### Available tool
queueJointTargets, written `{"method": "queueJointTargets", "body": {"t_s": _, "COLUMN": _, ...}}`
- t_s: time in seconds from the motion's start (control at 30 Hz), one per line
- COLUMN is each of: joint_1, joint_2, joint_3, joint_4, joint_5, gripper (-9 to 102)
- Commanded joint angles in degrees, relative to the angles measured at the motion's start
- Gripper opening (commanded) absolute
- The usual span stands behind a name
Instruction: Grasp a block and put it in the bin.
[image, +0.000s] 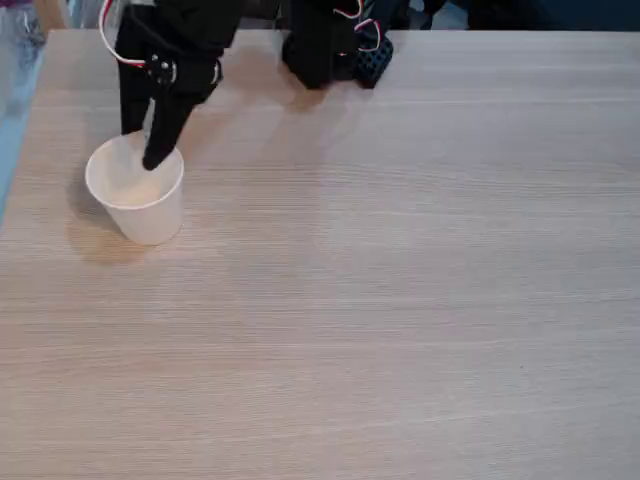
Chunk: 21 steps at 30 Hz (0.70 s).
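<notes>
In the fixed view the black arm comes in from the top-left and its fingers (152, 150) dip down over the back rim of the bin (135, 200), a white paper cup standing upright near the left edge of the desk (400, 300). The 2 fingertips sit right at or just inside the cup's mouth, toward its far side, so the relation that matters is vertical: the cup opening lies directly below the fingers, w/ no sideways gap left to close. The block can't be made out; the cup's inner floor looks pale and blurry, and a small white cube would blend in w/ it, so can't tell whether it's already lying inside or hidden between the dark fingertips. The fingers are mostly closed, not fully shut: they read as 2 separate fingers w/ a small gap between them. Judgement: this is the drop stage, task nearly done. If the cube is still held, letting go here should land it in the cup; the risk is catching the rim on the way up and tipping the light cup, as 1 fingertip looks close to the wall
</notes>
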Motion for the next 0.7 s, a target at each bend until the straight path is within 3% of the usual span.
{"method": "queueJointTargets", "body": {"t_s": 0.0, "joint_1": 0.4, "joint_2": 3.7, "joint_3": 2.5, "joint_4": -0.3, "joint_5": 0.0, "gripper": 0}}
{"method": "queueJointTargets", "body": {"t_s": 0.67, "joint_1": -0.6, "joint_2": 0.4, "joint_3": 5.5, "joint_4": -7.6, "joint_5": -0.4, "gripper": 2}}
